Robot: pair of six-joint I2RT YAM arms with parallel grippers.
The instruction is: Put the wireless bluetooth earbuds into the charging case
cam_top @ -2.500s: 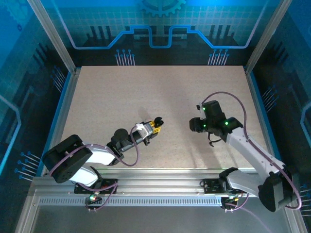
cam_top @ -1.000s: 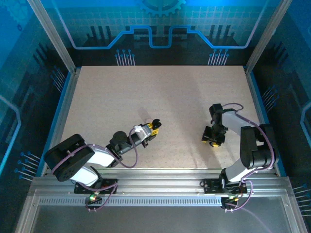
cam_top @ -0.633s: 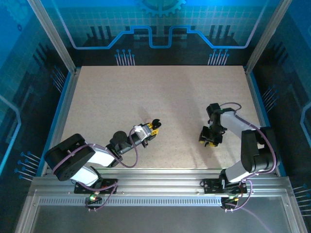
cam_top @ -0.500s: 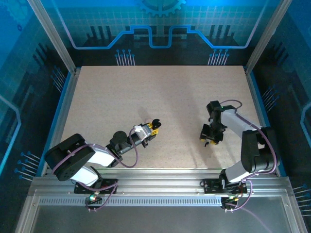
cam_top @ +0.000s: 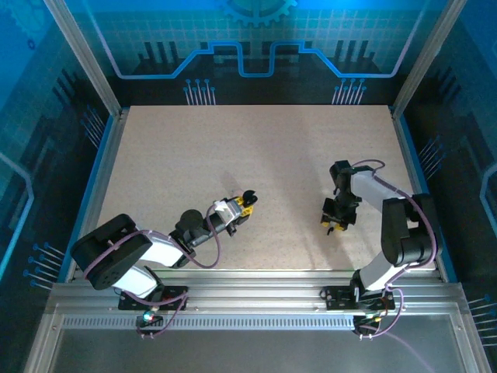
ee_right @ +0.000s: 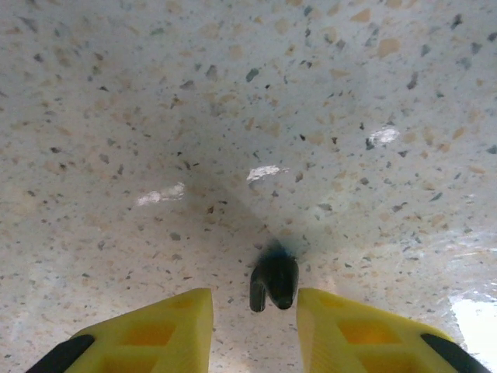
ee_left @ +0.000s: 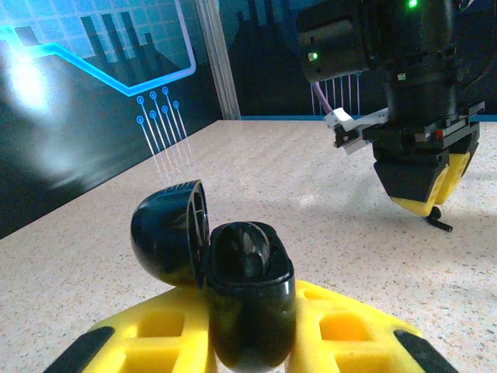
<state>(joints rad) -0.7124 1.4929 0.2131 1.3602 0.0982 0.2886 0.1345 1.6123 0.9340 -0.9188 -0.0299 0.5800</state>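
Peering into the charging case (ee_left: 248, 272), I cannot tell whether its dark well holds anything. Its lid (ee_left: 167, 233) stands open to one side, and its lower end is cut off by the frame edge. My left hand (ee_left: 250, 334) is clamped on the case. One black earbud (ee_right: 274, 281) lies on the speckled worktop (ee_right: 233, 116), well apart from the case, between the narrowly parted fingers of my right hand (ee_right: 255, 315), with bare worktop showing on one side.
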